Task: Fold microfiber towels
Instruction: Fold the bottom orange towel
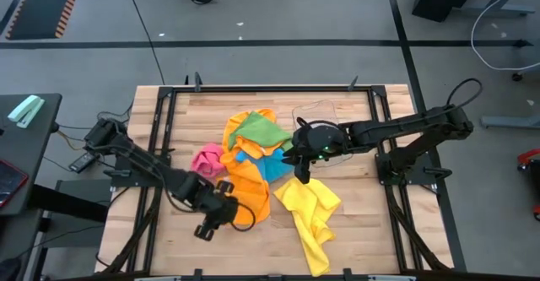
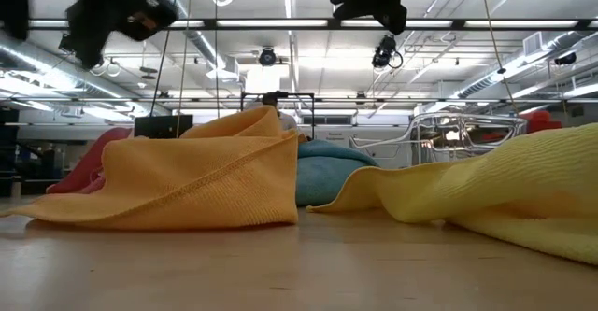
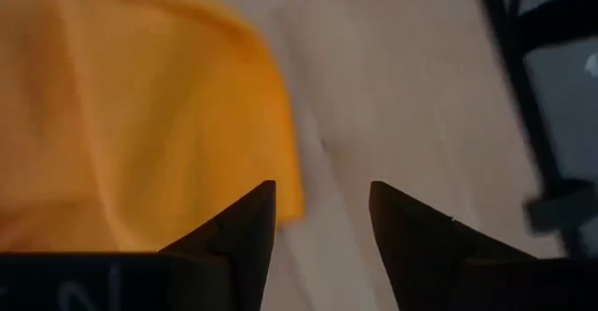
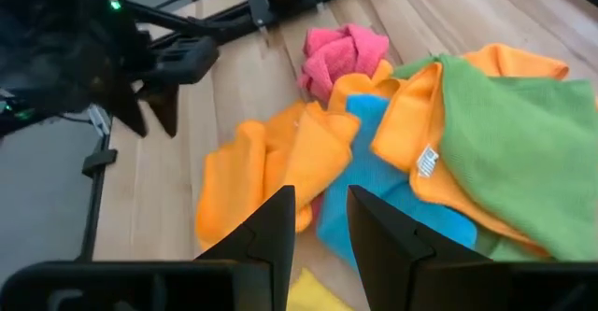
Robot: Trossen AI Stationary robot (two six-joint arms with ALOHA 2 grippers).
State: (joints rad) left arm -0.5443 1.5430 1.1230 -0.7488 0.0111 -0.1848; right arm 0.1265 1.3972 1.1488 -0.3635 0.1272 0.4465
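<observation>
Half-hidden blue towel [image 1: 272, 166] under orange towels [image 1: 250, 188]

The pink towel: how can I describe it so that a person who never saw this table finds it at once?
Start at the wooden table and find the heap of bright towels in its middle. The pink towel lies at the heap's edge on the left arm's side, beside an orange towel. It is the only pink one, and it is bunched into a small ball, while its neighbours lie spread out.
</observation>
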